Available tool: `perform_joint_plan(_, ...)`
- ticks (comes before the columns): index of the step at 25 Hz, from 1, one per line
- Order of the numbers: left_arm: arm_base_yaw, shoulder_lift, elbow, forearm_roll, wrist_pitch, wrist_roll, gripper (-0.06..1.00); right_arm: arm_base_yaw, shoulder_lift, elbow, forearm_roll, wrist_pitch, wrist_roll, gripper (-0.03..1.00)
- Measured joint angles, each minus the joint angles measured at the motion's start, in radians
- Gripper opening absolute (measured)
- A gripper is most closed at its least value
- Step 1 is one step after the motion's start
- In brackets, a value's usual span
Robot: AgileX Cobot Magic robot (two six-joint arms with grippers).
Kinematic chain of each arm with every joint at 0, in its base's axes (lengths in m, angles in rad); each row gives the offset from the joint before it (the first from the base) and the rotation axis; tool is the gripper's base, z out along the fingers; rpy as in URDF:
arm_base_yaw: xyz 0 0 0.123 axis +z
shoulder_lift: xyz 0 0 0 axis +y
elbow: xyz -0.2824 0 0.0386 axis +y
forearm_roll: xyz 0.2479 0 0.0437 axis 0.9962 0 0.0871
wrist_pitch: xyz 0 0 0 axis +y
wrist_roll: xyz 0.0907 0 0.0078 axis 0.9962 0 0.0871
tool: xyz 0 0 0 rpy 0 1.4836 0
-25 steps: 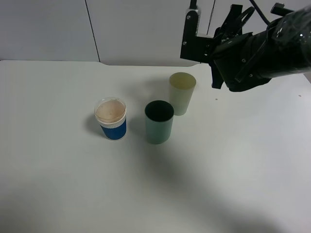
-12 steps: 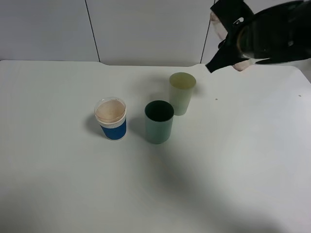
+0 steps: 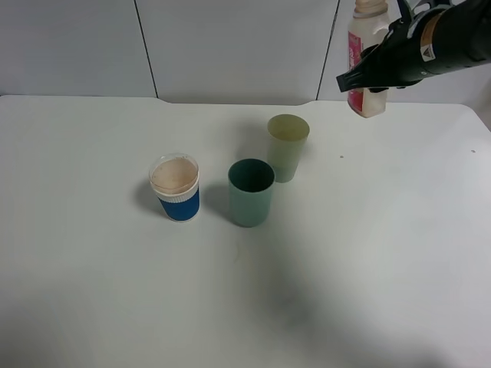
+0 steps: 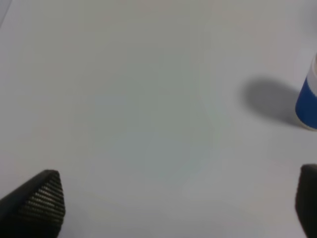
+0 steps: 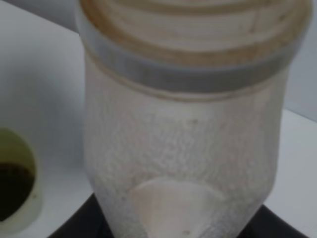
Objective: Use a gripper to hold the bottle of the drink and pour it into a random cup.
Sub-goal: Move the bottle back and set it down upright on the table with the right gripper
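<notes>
My right gripper is shut on the bottle of the drink, a translucent bottle with a red-pink label. It holds the bottle upright in the air at the back right, above and to the right of the pale yellow-green cup. In the right wrist view the bottle fills the frame, capless, with no dark liquid showing in it. The cup is at the edge of that view with dark brown drink inside. My left gripper is open over bare table; it is out of the exterior high view.
A teal-green cup stands just in front of the pale cup. A blue-and-white cup with a pale top stands to its left, and its edge shows in the left wrist view. The white table meets a grey wall behind.
The right arm has drawn back and up from over the pale cup, and the bottle has turned from tipped to upright. The cups have not moved.
</notes>
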Motion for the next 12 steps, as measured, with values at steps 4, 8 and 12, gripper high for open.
perform_joint_plan(4, 0.0, 0.0, 0.0, 0.0, 0.0, 0.0, 0.93, -0.044, 0.0, 0.018, 0.191, -0.098, -0.208, 0.36)
perform_joint_plan(8, 0.0, 0.0, 0.0, 0.0, 0.0, 0.0, 0.93, -0.096, 0.0, 0.116, 0.262, -0.286, -0.285, 0.36)
perform_joint_plan(12, 0.0, 0.0, 0.0, 0.0, 0.0, 0.0, 0.93, -0.135, 0.0, 0.235, 0.272, -0.478, -0.293, 0.36)
